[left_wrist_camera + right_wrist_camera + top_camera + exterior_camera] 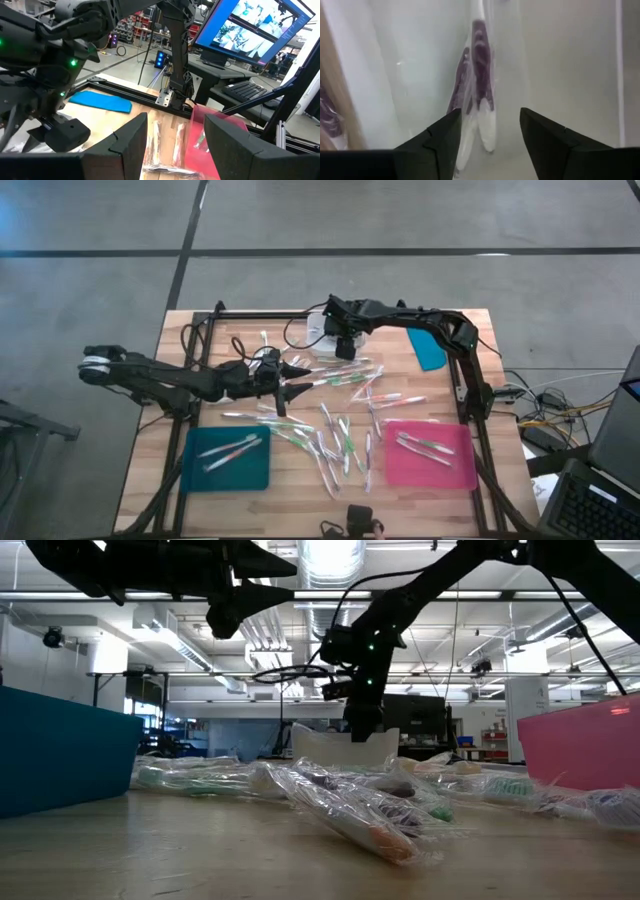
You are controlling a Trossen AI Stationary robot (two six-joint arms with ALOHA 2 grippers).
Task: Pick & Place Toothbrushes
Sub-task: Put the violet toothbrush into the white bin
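Note:
Many wrapped toothbrushes (335,425) lie scattered on the middle of the wooden table, and in the low view the toothbrushes (350,805) form a heap. My right gripper (345,348) points down into the small white bin (322,328) near the far edge. In its wrist view the right gripper (490,122) is open, with its fingers on either side of a wrapped purple-and-white toothbrush (479,95) lying in the bin; I see no touch. My left gripper (300,378) is open and hovers above the table left of the pile, pointing toward the right. It shows raised in the low view (250,595).
A teal tray (228,457) at near left holds two toothbrushes. A pink tray (430,453) at near right holds a few more. A blue flat piece (430,350) lies at far right. The black frame rails (470,395) and cables run along the table's sides.

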